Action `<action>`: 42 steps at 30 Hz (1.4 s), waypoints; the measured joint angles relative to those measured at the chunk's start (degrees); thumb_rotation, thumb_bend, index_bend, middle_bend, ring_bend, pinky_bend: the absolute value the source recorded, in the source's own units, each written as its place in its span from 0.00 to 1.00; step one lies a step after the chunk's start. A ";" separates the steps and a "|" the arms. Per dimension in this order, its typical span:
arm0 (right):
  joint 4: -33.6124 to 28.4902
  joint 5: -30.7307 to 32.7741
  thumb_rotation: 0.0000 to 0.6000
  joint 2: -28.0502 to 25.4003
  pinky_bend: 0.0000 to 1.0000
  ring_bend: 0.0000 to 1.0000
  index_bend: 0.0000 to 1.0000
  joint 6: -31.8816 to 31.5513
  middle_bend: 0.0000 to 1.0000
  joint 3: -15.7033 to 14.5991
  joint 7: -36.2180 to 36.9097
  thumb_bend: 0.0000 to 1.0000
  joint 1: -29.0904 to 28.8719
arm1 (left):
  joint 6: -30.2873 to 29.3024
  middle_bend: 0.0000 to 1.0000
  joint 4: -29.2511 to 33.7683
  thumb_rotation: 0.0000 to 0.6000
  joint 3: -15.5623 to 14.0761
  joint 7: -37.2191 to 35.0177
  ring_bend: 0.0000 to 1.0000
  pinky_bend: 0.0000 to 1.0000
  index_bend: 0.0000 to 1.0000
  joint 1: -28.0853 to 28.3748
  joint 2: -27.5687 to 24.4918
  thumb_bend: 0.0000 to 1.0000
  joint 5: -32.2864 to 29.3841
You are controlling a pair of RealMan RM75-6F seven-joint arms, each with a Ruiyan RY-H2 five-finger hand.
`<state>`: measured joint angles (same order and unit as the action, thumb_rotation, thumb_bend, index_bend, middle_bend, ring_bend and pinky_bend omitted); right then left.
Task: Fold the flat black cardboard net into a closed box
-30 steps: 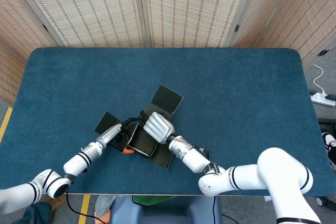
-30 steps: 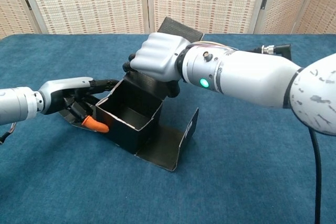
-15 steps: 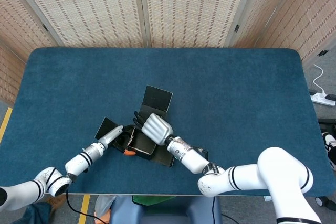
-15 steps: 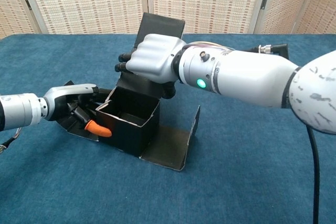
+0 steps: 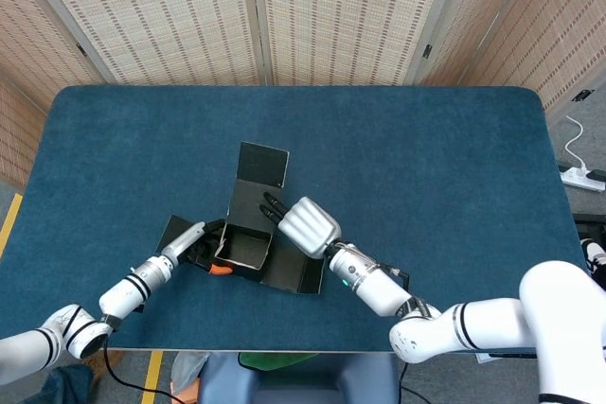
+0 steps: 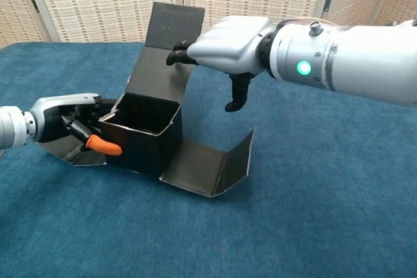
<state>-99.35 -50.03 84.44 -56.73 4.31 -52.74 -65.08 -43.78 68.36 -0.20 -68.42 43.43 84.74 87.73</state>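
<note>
Right hand (image 6: 228,47) now off lid flap (image 6: 171,27).

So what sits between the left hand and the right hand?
The half-folded black cardboard box, open cavity up, in both views. Left hand is at its side wall; right hand is by its raised flap.

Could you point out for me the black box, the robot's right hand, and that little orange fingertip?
black box (image 6: 151,143), chest view, on its front wall.
right hand (image 6: 225,45), chest view, on the white back of the hand.
orange fingertip (image 6: 103,146), chest view, on the orange tip of a left hand finger beside the box.
</note>
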 measured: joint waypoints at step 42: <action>8.10 -41.46 1.00 14.23 1.00 0.80 0.02 -22.96 0.19 11.67 32.31 0.00 18.10 | -16.04 0.34 8.85 1.00 -11.30 -61.54 0.56 0.81 0.38 7.31 -15.21 0.17 13.78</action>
<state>-91.25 -91.49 98.66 -79.68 15.97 -20.43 -46.97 -59.82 77.20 -11.51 -129.96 50.74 69.53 101.51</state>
